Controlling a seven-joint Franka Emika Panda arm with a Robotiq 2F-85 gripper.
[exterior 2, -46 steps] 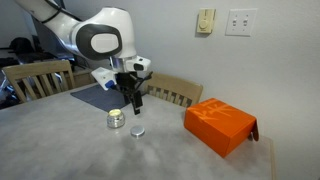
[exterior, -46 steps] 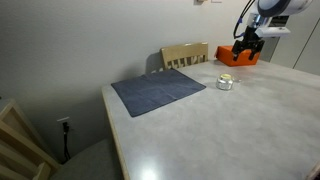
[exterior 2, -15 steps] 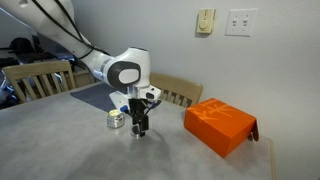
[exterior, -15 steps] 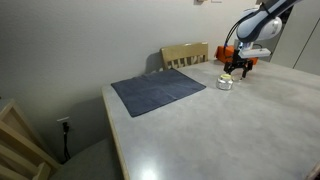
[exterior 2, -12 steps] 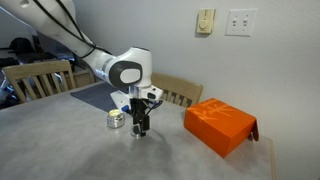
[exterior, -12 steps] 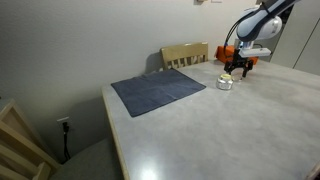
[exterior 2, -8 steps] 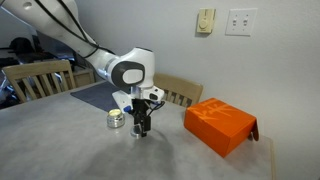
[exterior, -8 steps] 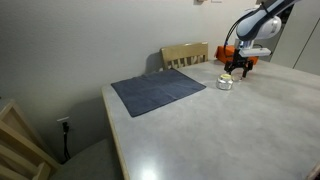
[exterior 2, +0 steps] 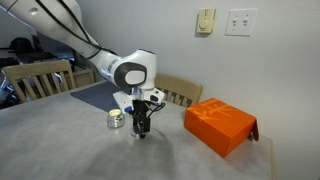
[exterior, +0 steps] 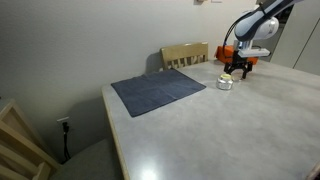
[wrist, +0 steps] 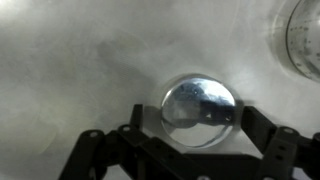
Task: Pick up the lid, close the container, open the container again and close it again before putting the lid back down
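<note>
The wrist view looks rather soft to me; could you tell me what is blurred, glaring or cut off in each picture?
In the wrist view the lid is hazy with bright reflections, the dark jaws either side of it are out of focus, and the container is cropped by the corner. In an exterior view the table has a pale sheen. In an exterior view the orange box reads clearly.

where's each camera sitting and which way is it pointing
Exterior view: beyond the table's far end, looking across the grey mat to the arm above the container.
Exterior view: low at the table's edge, facing the wall; arm, jaws down beside the container, orange box.
Wrist view: straight down on the lid between the open jaws.
Shared: both exterior views show arm, container, orange box.
</note>
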